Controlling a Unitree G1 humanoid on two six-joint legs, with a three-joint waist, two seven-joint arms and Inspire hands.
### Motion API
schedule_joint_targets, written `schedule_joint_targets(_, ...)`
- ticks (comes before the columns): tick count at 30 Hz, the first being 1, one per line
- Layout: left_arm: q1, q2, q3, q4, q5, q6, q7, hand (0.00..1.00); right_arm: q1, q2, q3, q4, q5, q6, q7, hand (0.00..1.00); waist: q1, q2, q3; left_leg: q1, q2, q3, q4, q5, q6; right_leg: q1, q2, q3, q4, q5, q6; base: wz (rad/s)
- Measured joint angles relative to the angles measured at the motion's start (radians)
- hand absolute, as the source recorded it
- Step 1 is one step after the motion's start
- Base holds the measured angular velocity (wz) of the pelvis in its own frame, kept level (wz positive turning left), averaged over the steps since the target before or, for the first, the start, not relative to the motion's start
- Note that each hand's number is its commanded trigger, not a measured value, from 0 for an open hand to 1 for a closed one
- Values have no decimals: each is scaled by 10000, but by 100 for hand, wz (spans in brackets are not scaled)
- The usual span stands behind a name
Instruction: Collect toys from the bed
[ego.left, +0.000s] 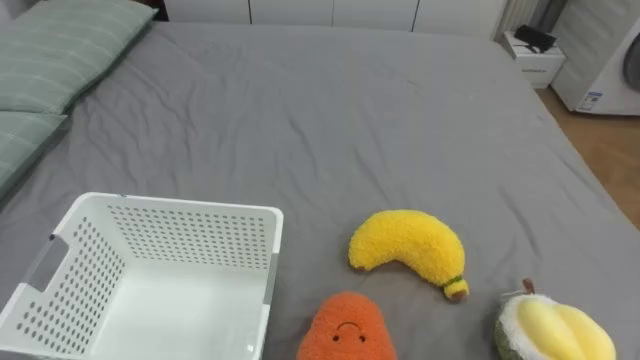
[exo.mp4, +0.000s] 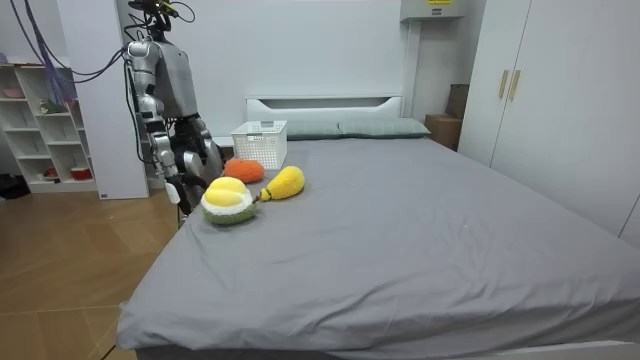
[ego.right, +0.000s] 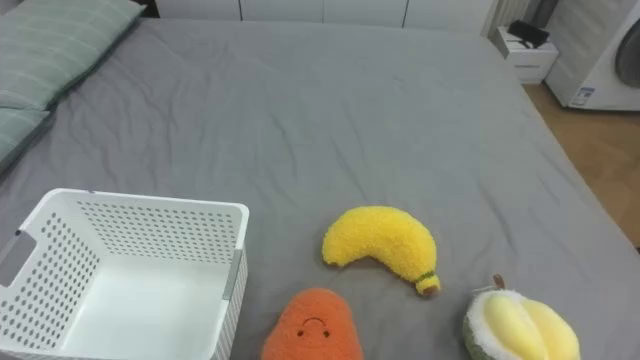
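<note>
White basket (ego.left: 190, 235) sits open-topped at lower left on the bed (ego.left: 350, 110), empty, likely parked close for short drops. Right of it lie the banana plush (ego.left: 405, 250), orange plush (ego.left: 345, 330) and green-yellow fruit plush (ego.left: 550, 330), none collected yet. In the room view, left hand (exo.mp4: 207, 152) and right hand (exo.mp4: 178, 186) hang low at the bedside; whether the fingers are wide or curled, I cannot tell.

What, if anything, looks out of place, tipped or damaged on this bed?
Nothing stands out. The white basket sits upright on the bed, nothing visible inside; the banana plush, orange plush and green-and-yellow plush lie loose beside it, apparently intact.
</note>
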Motion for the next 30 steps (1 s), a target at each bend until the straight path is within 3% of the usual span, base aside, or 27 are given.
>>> schedule_joint_targets(19,47,-2,-12,9,-120,7,198,0,199,19,-437,-56,574,33,-364,0,-102,28,-11,-26,36,194,-57,1,-3,-106,52,332,35,47,-16,-4)
schedule_joint_targets(21,128,2,37,9,-109,17,177,0,292,3,-849,-60,767,113,-467,0,-244,34,-15,-36,36,183,-60,0,-4,-106,52,318,24,44,-16,0)
schedule_joint_targets(25,342,123,936,9,-112,56,169,0,768,-51,-2525,-39,1379,218,-914,0,-552,-114,-77,51,40,194,-149,24,-28,-101,50,321,155,12,-36,0)
schedule_joint_targets(28,424,235,1387,62,-117,80,171,0,897,-166,-3474,-92,1508,320,-1372,0,-798,-245,-64,80,61,279,-154,21,-34,-134,61,412,159,-9,-57,-7)
schedule_joint_targets(30,406,293,1385,62,-99,91,170,0,984,-285,-3617,-295,1439,325,-1814,0,-838,-326,-53,90,64,336,-155,19,-33,-165,66,473,169,-11,-57,-13)
